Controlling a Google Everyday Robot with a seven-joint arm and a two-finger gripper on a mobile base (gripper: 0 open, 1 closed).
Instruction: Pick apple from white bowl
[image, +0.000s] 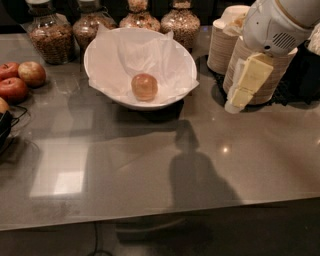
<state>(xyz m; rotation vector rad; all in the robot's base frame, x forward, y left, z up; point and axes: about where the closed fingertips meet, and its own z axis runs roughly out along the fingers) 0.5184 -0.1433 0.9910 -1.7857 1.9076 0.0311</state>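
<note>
Apple (144, 86) lay central in the white bowl (88, 70); gripper (235, 102) hung right of that bowl, whether spread or closed could not be told

White vented arm (280, 25), cream pincer (237, 101) upper right

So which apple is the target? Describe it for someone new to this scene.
On the grey counter, left of the gripper and the paper bowl stacks, stands a large white bowl lined with crumpled paper. The apple sits alone inside it, pale orange-pink, unlike the darker red apples grouped at the counter's left edge.
</note>
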